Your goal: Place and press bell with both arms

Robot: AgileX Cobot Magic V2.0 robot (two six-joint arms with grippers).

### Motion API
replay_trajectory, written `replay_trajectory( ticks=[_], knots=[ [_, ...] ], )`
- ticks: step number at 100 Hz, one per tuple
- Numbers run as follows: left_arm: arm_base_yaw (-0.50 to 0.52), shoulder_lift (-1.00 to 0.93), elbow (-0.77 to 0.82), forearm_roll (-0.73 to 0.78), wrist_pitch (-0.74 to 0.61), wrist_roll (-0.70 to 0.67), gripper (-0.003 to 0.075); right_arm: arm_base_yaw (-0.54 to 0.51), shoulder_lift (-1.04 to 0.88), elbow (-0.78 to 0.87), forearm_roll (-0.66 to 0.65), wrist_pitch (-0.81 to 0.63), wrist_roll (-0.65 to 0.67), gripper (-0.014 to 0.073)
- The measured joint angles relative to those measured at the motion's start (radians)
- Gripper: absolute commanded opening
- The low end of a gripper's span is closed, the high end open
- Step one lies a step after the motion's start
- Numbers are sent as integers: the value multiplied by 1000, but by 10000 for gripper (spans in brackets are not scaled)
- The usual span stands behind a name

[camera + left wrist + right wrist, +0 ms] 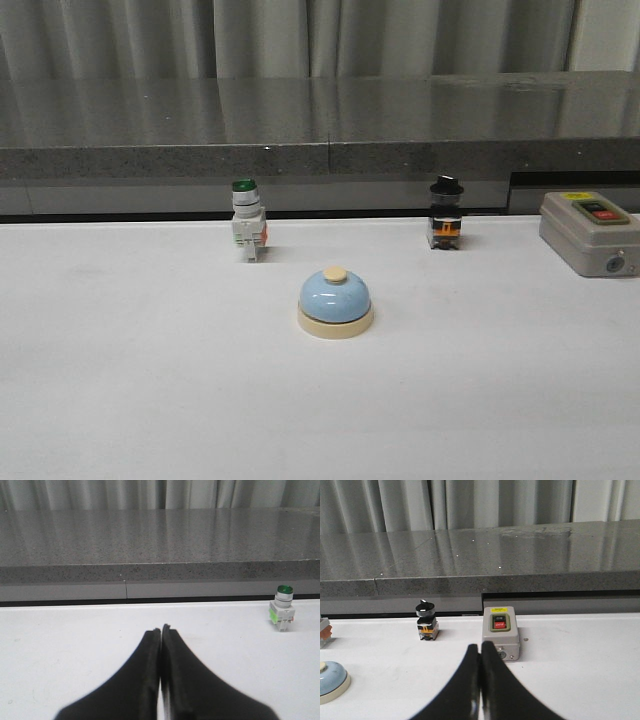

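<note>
- Grippers first: my left gripper [161, 630] has its fingers pressed together, holding nothing, well above the bare white table [120, 380].
- My right gripper [480, 647] is pinched together the same way, empty, just near of the grey on/off box [500, 638].
- I see the bell [335, 303] upright mid-table, apart from both.
- Beyond it stand the green-capped switch [247, 220] far left and the black-knobbed switch [445, 214] far right.

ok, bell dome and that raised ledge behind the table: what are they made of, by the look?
Small light-blue dome-shaped desk bell: probably painted metal, smooth satin finish with a soft highlight; its cream base and button could be plastic, hard to tell. Grey speckled ledge: looks like polished stone or a stone-look composite, since its top mirrors the curtain folds and its front edge shows fine grain.
</note>
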Motion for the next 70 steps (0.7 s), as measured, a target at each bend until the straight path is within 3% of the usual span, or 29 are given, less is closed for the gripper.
replay_trajectory(
  ticks=[22,70],
  knots=[
    [4,-114,69,-2,-6,0,-19,0,0,0,0,0,0,-60],
    [4,-114,69,-30,-89,0,-19,0,0,0,0,0,0,-60]
  ],
)
